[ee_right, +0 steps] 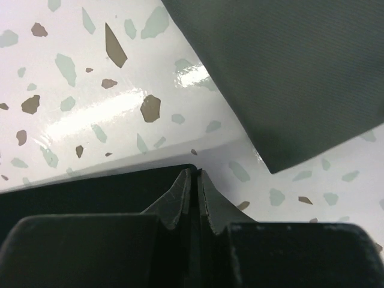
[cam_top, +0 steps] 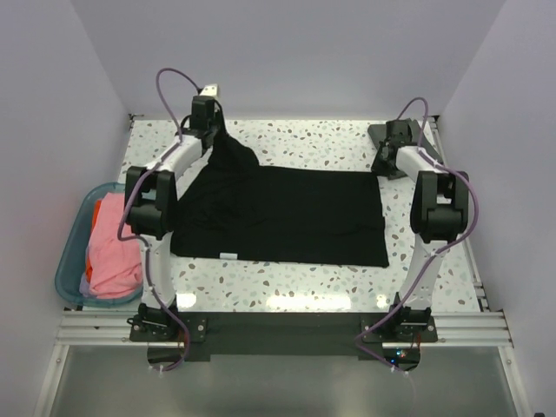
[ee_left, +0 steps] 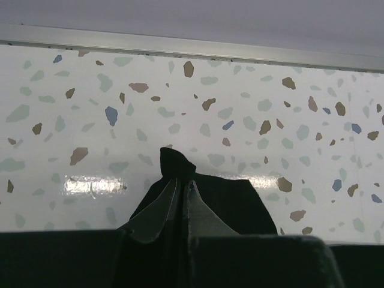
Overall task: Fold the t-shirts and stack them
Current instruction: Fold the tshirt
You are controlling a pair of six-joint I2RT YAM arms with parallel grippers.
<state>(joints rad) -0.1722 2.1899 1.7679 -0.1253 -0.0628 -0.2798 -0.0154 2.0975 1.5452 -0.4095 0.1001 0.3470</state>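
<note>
Step in hand: folding the black t-shirt (cam_top: 295, 217), which lies spread mid-table (cam_top: 330, 139). Left gripper (ee_left: 183, 183) is clenched on its far-left corner, with cloth poking out past the tips and lifted. Right gripper (ee_right: 193, 173) is closed at the far-right corner and appears to pinch the edge. The dark grey-green shirt (ee_right: 288, 72) lies just beyond. Pink shirt (cam_top: 113, 252) waits in the teal tub (cam_top: 74, 234). Next move, I'd judge: carry both corners toward the near edge together, keeping the cloth taut.

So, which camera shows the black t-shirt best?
The top external view: the black t-shirt lies spread across the table, with its far-left corner lifted. The left wrist view shows only a small fold pinched in the left gripper. The right wrist view shows a grey cloth, and the black one's corner in the gripper's tips.
</note>
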